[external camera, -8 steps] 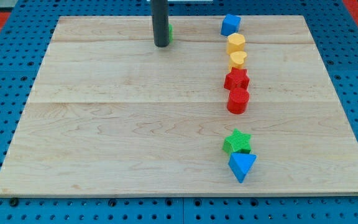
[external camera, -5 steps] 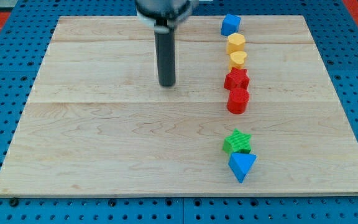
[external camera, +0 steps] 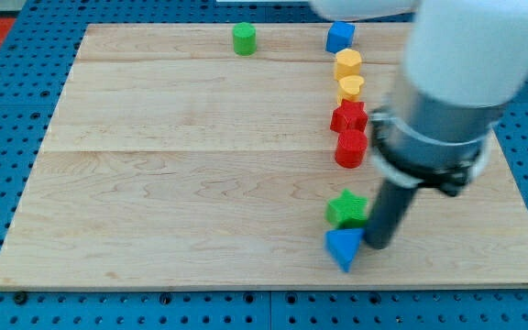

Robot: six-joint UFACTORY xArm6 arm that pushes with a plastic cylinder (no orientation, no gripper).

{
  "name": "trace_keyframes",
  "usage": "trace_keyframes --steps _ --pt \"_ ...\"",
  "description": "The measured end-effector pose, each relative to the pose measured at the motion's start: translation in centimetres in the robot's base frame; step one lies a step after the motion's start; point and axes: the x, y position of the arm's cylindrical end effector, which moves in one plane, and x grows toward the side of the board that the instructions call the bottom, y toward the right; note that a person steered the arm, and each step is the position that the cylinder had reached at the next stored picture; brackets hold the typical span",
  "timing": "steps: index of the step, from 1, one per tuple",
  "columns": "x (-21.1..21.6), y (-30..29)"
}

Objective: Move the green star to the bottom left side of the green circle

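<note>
The green star [external camera: 346, 208] lies low on the board, right of centre. The green circle [external camera: 244, 38] stands near the view's top edge, left of centre, far from the star. My tip [external camera: 378, 246] is down on the board just right of the star and below it. It touches the right side of the blue triangle [external camera: 343, 247], which lies directly below the star. The arm's big grey body hides the board to the right of the tip.
A column of blocks runs down right of centre: a blue block [external camera: 339, 37], a yellow hexagon [external camera: 347, 64], a yellow heart [external camera: 350, 88], a red star [external camera: 347, 116] and a red cylinder [external camera: 350, 148]. The wooden board [external camera: 154, 183] lies on a blue pegboard.
My tip has swept from the upper middle of the board down to the lower right, beside the star. The blue triangle has shifted left. The green circle has come into sight.
</note>
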Motion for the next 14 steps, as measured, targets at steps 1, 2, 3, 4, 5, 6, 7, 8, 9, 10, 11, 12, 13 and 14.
trace_keyframes --steps 1,2,3,4,5,6,7,8,9,10,11,12,13,14 --pt "-2.8 -5.0" --pt "-2.7 -4.7" --pt "-3.2 -3.4" --pt "-7.1 -4.1" --pt "-12.1 -4.7" --pt "-17.1 -6.0" --pt "-19.7 -9.2" --pt "-23.8 -12.3" --pt "-28.4 -12.7" --pt "-28.9 -12.3" --pt "-28.9 -12.2" --pt "-29.0 -12.2" --pt "-29.3 -12.2" --pt "-29.4 -12.2"
